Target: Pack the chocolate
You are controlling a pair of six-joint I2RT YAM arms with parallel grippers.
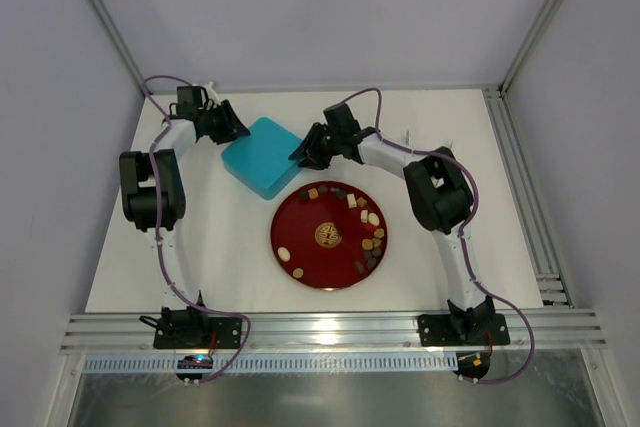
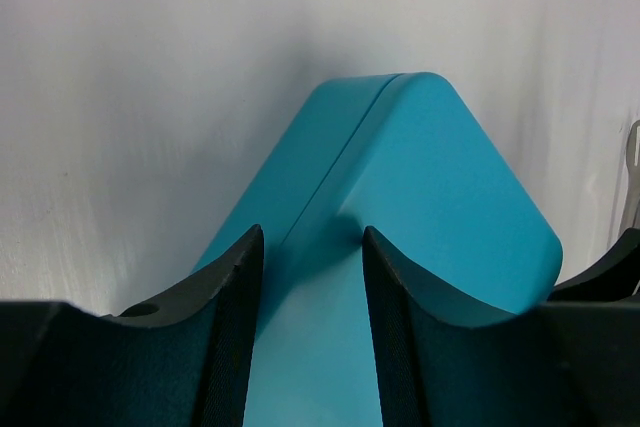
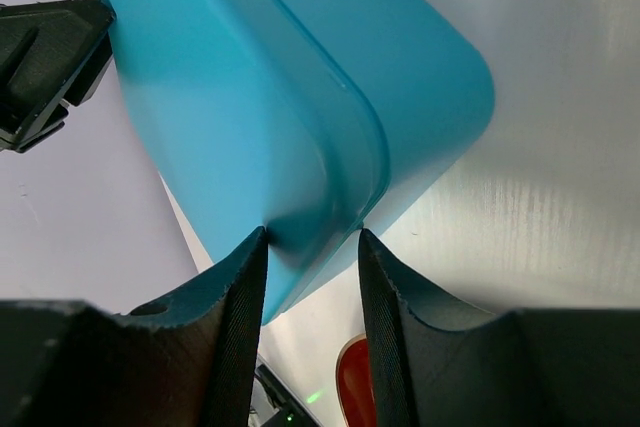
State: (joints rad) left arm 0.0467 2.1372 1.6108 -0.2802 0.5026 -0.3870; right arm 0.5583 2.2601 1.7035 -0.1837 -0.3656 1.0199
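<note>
1. Little chocolate bits (image 1: 373,218) spread around the red plate (image 1: 300,227), just beside the shut blue box (image 1: 262,159).
2. Left gripper (image 2: 308,239) – squeezing the box's left corner.
3. Right gripper (image 3: 312,237) – squeezing the box's other corner, near the plate.

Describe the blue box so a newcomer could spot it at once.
Start at the white table and find the round red plate near its middle. Just beyond the plate's far-left edge lies the teal box, the only blue, rectangular thing there.

Chocolate (image 1: 372,218) on plate (image 1: 300,222) open above, box (image 1: 262,159) behind
</note>
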